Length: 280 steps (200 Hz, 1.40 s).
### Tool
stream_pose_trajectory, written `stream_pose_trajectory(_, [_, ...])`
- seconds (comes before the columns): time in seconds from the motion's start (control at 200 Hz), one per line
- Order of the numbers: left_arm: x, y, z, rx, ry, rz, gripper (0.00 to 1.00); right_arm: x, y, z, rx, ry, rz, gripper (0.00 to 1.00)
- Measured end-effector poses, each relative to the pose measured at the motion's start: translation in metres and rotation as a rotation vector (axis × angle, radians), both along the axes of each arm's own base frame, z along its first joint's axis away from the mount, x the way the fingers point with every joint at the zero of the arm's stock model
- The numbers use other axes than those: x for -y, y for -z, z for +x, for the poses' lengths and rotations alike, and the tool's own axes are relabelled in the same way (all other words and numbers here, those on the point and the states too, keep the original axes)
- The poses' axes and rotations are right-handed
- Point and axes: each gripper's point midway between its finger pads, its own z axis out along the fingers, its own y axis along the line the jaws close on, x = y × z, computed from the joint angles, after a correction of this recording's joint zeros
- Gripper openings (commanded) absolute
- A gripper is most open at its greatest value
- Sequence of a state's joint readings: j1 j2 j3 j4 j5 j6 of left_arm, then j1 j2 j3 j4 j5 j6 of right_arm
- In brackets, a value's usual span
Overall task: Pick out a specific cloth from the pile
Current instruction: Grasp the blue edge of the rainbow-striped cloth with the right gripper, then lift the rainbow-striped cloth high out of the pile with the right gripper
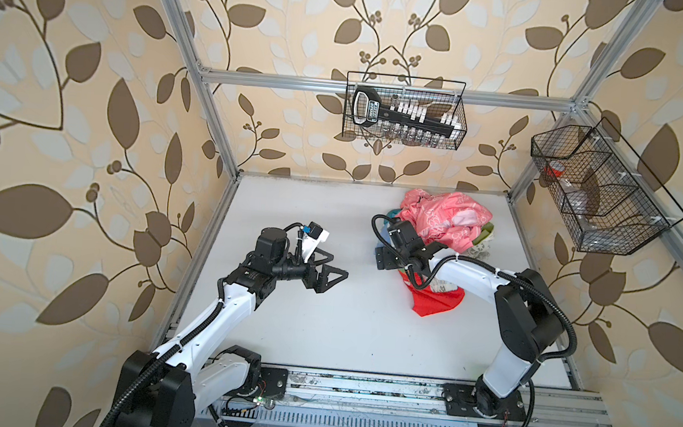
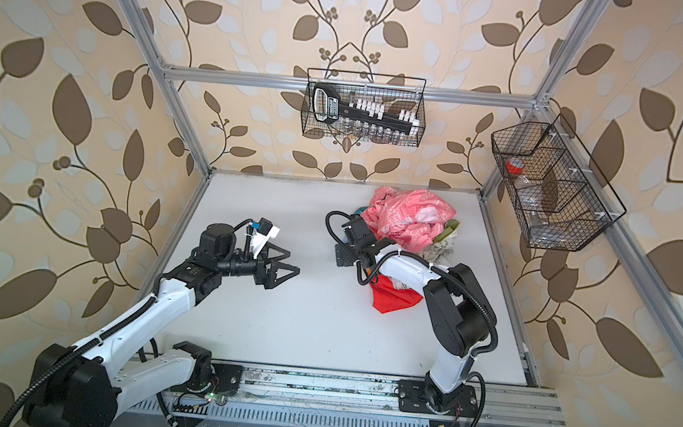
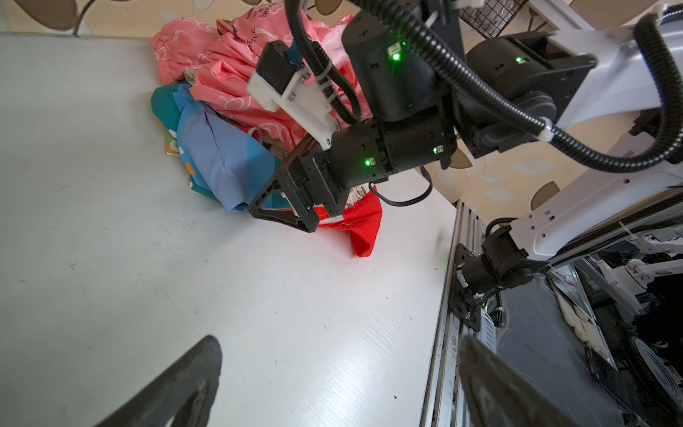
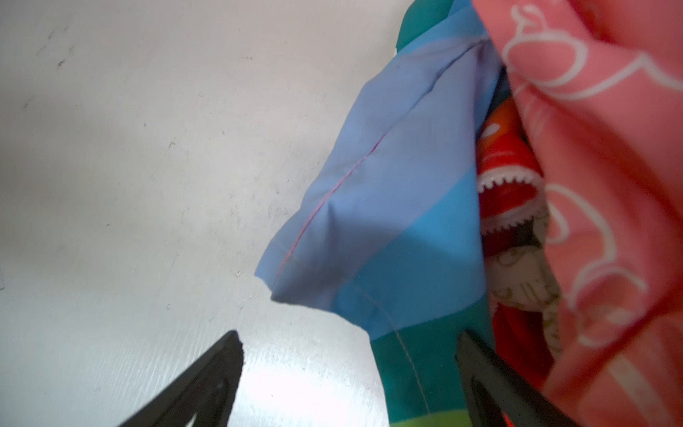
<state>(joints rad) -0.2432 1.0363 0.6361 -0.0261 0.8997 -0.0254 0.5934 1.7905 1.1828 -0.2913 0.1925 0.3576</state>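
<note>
The cloth (image 4: 388,207) lies on the left side of the pile, showing light blue, teal and green stripes. Its plain red part (image 1: 437,303) trails toward the front of the table, also seen in the left wrist view (image 3: 364,225). The salmon-pink cloth (image 1: 443,220) tops the pile (image 2: 406,219). My right gripper (image 4: 349,336) is open low at the pile's left edge, with the cloth's striped hem between its jaws and one finger (image 3: 281,220) beside the blue fold. My left gripper (image 1: 337,266) is open and empty above the table's middle, apart from the pile.
A cream cloth with grey print (image 2: 443,247) peeks out at the pile's right. Wire baskets hang on the back wall (image 1: 404,111) and the right frame (image 1: 600,189). The white table (image 1: 321,338) ends at a metal rail (image 1: 359,387) in front.
</note>
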Motion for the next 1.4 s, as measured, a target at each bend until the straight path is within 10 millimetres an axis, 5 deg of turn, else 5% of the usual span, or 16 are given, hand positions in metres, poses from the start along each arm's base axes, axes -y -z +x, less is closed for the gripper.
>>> stream_pose_trajectory(0.54, [-0.001, -0.005, 0.002, 0.028, -0.013, 0.000, 0.99, -0.010, 0.049, 0.035, -0.074, -0.022, -0.037, 0.87])
stream_pose_trajectory(0.73, [-0.001, -0.005, 0.002, 0.029, -0.014, 0.000, 0.99, -0.015, 0.058, 0.039, -0.069, -0.041, -0.099, 0.61])
stream_pose_trajectory(0.98, [-0.001, -0.005, 0.003, 0.034, -0.015, -0.001, 0.99, -0.009, 0.059, 0.043, -0.051, -0.016, -0.134, 0.00])
stream_pose_trajectory(1.015, [-0.001, -0.005, 0.003, 0.035, -0.015, -0.001, 0.99, -0.007, 0.059, 0.044, -0.047, -0.013, -0.140, 0.00])
stream_pose_trajectory(1.215, [-0.002, -0.007, 0.001, 0.042, -0.016, -0.003, 0.99, 0.003, 0.047, 0.038, -0.032, -0.014, -0.181, 0.00])
stream_pose_trajectory(1.4, [-0.002, -0.011, 0.000, 0.055, -0.016, -0.005, 0.99, 0.017, -0.033, 0.038, 0.110, 0.006, -0.180, 0.00])
